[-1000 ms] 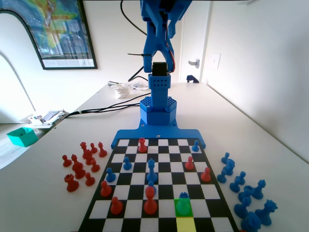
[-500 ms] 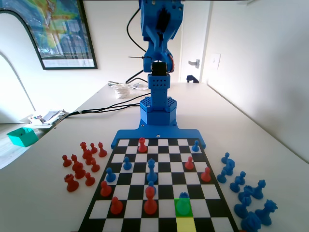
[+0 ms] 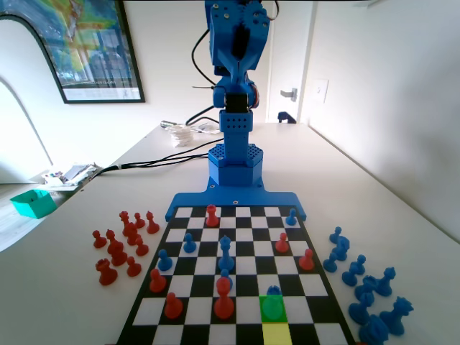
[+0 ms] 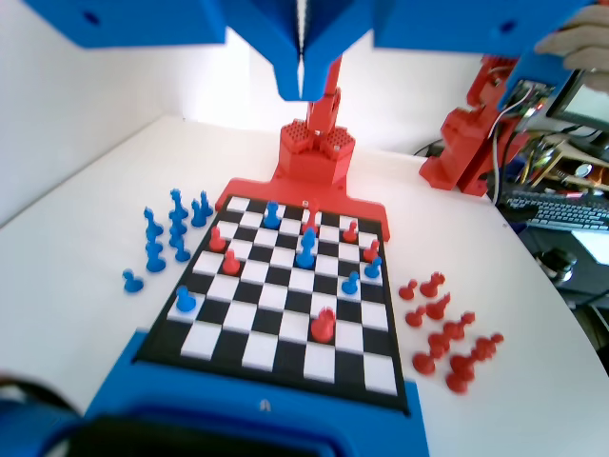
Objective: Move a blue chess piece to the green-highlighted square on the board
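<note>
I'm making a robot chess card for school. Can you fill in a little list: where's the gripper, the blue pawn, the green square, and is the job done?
gripper: raised high above the board, jaws together, holding nothing
blue pawn: standing on the green square, near end of the fixed view
yellow square: just in front of the green one
job: looks done

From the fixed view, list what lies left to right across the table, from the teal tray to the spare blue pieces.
Teal tray → spare red pieces → the board, with the blue chess piece on the green-highlighted square → spare blue pieces.
</note>
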Controlling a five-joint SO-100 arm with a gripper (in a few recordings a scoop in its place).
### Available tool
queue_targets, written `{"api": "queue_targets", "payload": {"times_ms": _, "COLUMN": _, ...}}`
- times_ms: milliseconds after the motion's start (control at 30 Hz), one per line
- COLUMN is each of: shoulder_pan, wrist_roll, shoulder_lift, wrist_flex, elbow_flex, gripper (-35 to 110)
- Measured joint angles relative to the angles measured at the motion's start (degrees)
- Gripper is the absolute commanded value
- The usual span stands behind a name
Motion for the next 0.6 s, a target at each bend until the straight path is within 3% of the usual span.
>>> {"api": "queue_targets", "payload": {"times_ms": 600, "shoulder_pan": 0.35, "wrist_roll": 0.44, "shoulder_lift": 6.59, "wrist_flex": -1.23, "elbow_flex": 0.09, "gripper": 1}}
